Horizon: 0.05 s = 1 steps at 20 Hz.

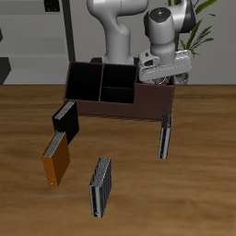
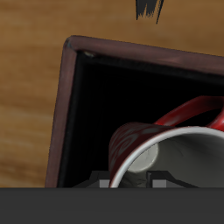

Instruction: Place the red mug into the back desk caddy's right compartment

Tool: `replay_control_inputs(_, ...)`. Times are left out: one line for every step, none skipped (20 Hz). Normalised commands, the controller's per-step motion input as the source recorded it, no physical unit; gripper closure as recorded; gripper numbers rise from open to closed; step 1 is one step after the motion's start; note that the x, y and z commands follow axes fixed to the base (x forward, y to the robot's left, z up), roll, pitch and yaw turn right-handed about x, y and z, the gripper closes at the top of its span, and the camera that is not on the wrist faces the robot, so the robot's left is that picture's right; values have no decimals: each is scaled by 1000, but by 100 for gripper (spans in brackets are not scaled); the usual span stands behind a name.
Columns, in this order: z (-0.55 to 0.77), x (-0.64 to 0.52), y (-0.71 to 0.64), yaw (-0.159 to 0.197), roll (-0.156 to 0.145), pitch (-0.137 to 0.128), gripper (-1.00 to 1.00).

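Wooden table (image 1: 184, 194), brown grain, with shelving and a leafy plant (image 1: 201, 35) behind the robot's base.

Item: back desk caddy (image 1: 115, 101), dark brown, open-topped, standing far back on the table near the base; black-walled divided sections at one end, right compartment (image 2: 114, 96) at the other, its interior dark and its brown wall and rounded corner clear in the wrist view.

Item: red mug (image 2: 166, 144), pale-speckled, light grey inside, upright within the right compartment's walls, mouth toward the wrist camera; hidden by the arm in the exterior view.

Item: gripper (image 1: 169, 81), over the caddy's end section; fingertips visible at the bottom edge of the wrist view, with the mug between them.

Items, loose: black book (image 1: 65, 121), orange book (image 1: 56, 160), two grey-edged books (image 1: 100, 185), nearer the table's front edge.
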Motion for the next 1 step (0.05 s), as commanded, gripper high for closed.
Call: replay_control_inputs(124,105,-201,-35,-34,-19,-100)
